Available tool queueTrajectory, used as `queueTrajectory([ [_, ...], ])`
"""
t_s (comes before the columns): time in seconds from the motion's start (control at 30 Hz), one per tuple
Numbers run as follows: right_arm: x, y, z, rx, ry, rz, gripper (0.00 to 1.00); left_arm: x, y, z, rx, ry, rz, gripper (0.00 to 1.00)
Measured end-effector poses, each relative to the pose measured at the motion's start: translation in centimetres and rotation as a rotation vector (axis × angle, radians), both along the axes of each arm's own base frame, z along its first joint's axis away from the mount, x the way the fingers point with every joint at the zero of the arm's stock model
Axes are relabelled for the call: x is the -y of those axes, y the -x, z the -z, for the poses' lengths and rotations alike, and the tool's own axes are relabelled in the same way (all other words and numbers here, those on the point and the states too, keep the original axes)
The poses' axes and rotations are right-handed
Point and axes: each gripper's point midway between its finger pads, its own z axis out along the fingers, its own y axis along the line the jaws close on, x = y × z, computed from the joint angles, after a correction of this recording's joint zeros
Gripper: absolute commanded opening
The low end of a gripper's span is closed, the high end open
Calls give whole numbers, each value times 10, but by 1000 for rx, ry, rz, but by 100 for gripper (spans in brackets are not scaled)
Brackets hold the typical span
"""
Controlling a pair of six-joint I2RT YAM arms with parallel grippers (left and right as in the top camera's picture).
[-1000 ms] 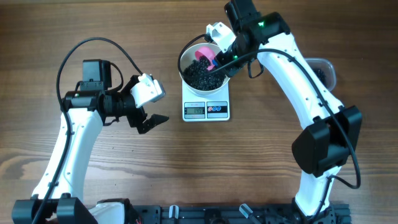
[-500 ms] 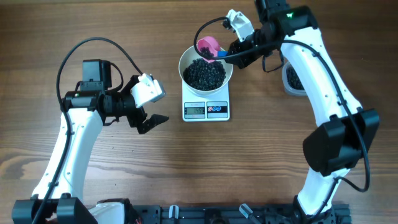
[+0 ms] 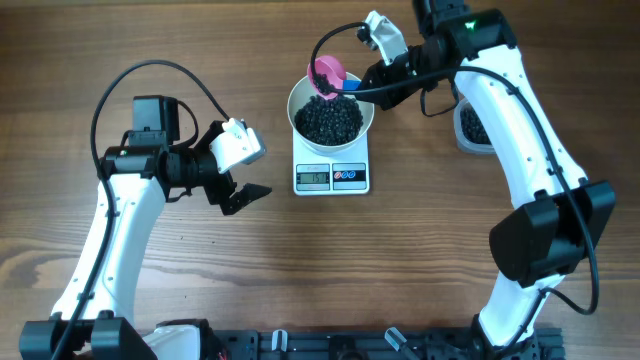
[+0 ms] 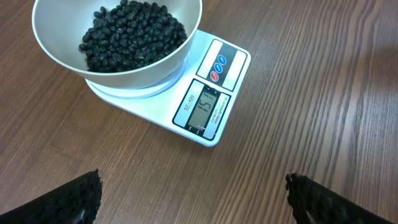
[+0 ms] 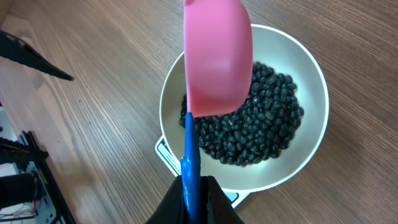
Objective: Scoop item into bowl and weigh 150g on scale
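The white bowl (image 3: 293, 108) stands on the scale (image 3: 331, 177), with a heap of black beads (image 3: 330, 121) inside it. My right gripper (image 3: 372, 85) is shut on the blue handle (image 5: 190, 155) of a pink scoop (image 3: 328, 73), which hangs over the bowl's far-left rim. In the right wrist view the scoop (image 5: 217, 56) shows its smooth back above the beads (image 5: 264, 124). My left gripper (image 3: 240, 195) stands open and empty, left of the scale. In the left wrist view the scale's display (image 4: 205, 106) reads 157 beside the bowl (image 4: 155, 65).
A clear tub (image 3: 468, 125) holding more black beads sits right of the scale, partly under my right arm. Bare wooden table (image 4: 298, 93) lies between the left gripper (image 4: 193, 186) and the scale.
My right gripper has lifted the scoop out of the bowl and drawn it back, then shifted it over the far-left rim. The left arm has stayed still.
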Motion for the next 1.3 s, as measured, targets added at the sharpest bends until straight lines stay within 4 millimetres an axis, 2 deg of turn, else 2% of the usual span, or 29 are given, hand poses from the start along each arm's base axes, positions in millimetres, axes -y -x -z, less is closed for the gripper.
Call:
queueTrajectory([
  [0.2, 0, 3, -10, 22, -10, -2, 4, 0, 0, 0, 0, 0, 0, 100],
  [0.37, 7, 3, -27, 41, -47, 13, 4, 0, 0, 0, 0, 0, 0, 100],
  [0.63, 50, -11, -53, 38, -194, 102, 4, 0, 0, 0, 0, 0, 0, 100],
  [0.93, 88, -22, -67, 3, -312, 208, 4, 0, 0, 0, 0, 0, 0, 100],
  [1.13, 87, -40, -80, 34, -364, 262, 4, 0, 0, 0, 0, 0, 0, 100],
  [1.3, 88, -47, -84, -2, -395, 326, 4, 0, 0, 0, 0, 0, 0, 100],
])
